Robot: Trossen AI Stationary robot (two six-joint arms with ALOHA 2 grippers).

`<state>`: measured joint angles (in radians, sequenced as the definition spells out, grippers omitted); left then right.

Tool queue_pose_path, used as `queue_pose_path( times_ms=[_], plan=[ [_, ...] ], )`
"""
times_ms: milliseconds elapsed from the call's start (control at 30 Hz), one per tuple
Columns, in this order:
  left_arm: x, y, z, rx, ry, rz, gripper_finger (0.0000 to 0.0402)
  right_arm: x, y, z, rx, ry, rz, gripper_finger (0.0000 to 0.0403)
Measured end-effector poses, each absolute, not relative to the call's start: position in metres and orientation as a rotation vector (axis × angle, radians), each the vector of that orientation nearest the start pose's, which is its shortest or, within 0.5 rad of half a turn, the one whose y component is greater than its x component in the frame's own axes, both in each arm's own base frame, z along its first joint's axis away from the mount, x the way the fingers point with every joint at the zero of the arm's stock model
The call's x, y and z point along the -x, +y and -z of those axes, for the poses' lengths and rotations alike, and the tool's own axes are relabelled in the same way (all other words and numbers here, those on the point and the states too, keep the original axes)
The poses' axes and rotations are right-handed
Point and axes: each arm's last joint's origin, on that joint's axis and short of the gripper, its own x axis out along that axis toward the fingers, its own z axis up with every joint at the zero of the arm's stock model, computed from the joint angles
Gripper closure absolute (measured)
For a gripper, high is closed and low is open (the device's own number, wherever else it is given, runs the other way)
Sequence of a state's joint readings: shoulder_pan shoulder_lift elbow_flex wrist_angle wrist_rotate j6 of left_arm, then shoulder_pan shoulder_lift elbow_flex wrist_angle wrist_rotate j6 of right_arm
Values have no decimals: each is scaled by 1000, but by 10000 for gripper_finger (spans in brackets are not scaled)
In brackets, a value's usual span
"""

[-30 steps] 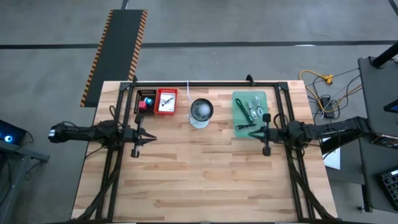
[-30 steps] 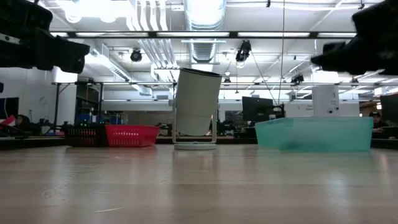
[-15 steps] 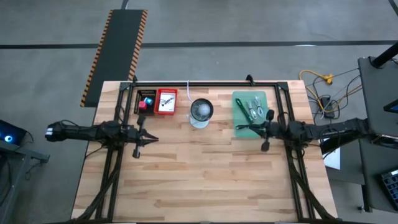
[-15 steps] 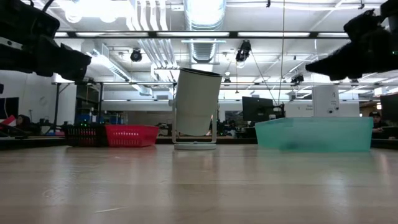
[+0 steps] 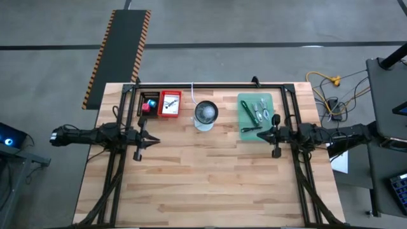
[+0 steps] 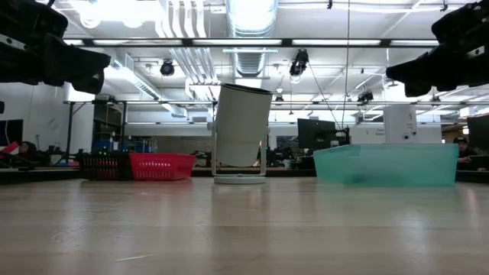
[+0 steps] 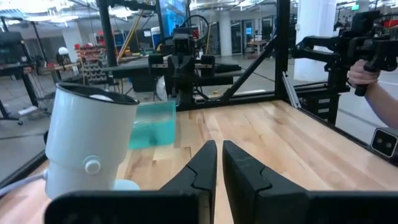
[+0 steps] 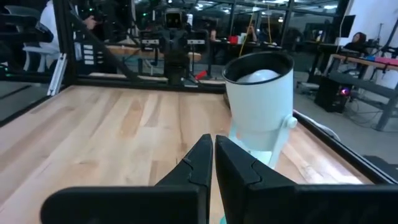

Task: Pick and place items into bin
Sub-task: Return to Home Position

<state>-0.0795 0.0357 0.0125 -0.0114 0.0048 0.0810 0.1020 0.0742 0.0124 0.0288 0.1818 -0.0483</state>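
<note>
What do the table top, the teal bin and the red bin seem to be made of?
The table top looks like matte wood: light jointed planks with grain. The teal bin is probably plastic: smooth translucent walls. The red bin is likely plastic; its walls look slotted.

**Wood, plastic and metal on my worktop**

Worktop [image 5: 210, 184]: pale planked wood, smooth, with a soft sheen. Teal bin [image 6: 386, 164] by the right edge: translucent plastic, with silvery metal pieces [image 5: 261, 108] glinting inside. Red bin [image 6: 160, 166] toward the left corner: plastic mesh. White canister [image 7: 87, 146]: smooth matt plastic. My left gripper [image 7: 219, 144]: fingers [image 7: 202, 174] matt black.
</note>
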Motion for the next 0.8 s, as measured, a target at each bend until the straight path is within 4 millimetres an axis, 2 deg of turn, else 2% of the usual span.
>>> queue_pose_path(
  times_ms=[433,800],
  plan=[
    [-98,-8,-164,20,29,96,391,-101,7,-165,54,28,10,394],
    [-100,-9,-163,19,47,99,391,-101,8,-165,55,30,-7,394]
  ],
)
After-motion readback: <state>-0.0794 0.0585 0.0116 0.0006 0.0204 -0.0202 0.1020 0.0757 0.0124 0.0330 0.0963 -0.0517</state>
